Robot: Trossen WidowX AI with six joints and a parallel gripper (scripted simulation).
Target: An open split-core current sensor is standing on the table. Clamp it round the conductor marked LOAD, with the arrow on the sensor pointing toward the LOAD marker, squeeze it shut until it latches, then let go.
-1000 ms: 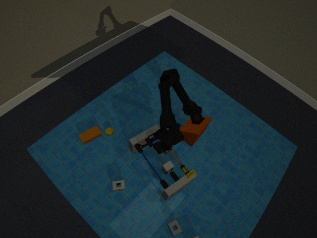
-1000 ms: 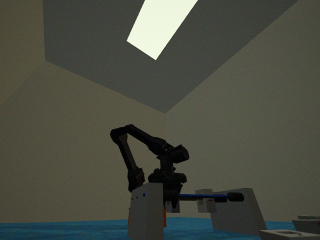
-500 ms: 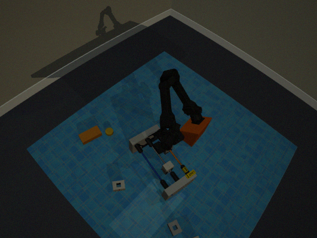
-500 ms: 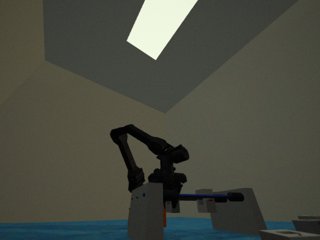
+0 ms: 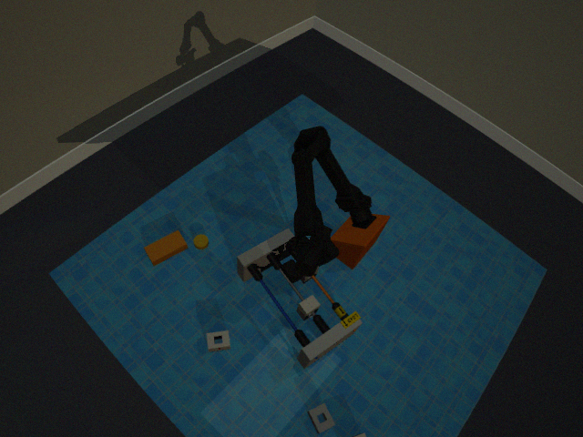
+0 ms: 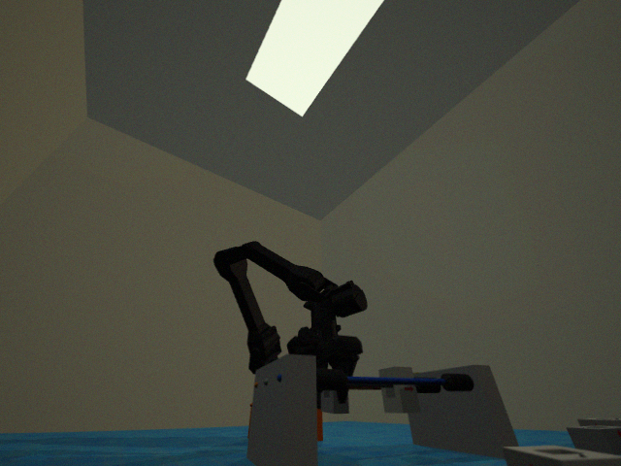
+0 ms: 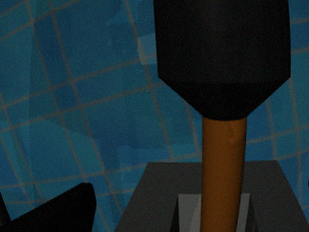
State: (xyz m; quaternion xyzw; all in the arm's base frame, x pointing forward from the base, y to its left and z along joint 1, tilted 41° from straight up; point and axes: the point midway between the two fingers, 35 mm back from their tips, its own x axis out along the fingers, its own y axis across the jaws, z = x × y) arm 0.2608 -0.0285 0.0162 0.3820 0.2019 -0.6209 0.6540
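The orange conductor (image 5: pixel 324 292) (image 7: pixel 222 174) runs between two grey terminal blocks and ends by the yellow LOAD marker (image 5: pixel 351 320). In the wrist view the grey split-core sensor (image 7: pixel 149 219) sits round this conductor, which passes through its window below a black end sleeve (image 7: pixel 222 39). I cannot tell which way its arrow points. In the exterior view the sensor (image 6: pixel 335 402) shows as a pale block under the gripper. My gripper (image 5: pixel 301 269) (image 6: pixel 333 393) is open, its fingers standing wide on either side of the sensor near the far terminal block (image 5: pixel 260 256).
A blue conductor (image 5: pixel 278 300) (image 6: pixel 391 381) and a grey one run alongside; a white sensor (image 5: pixel 311 304) sits on the grey one. The near terminal block (image 5: pixel 329 340), two loose sensors (image 5: pixel 218 340) (image 5: pixel 322 417), an orange block (image 5: pixel 165 247), a yellow disc (image 5: pixel 200 241) and an orange wedge (image 5: pixel 360 239) lie around.
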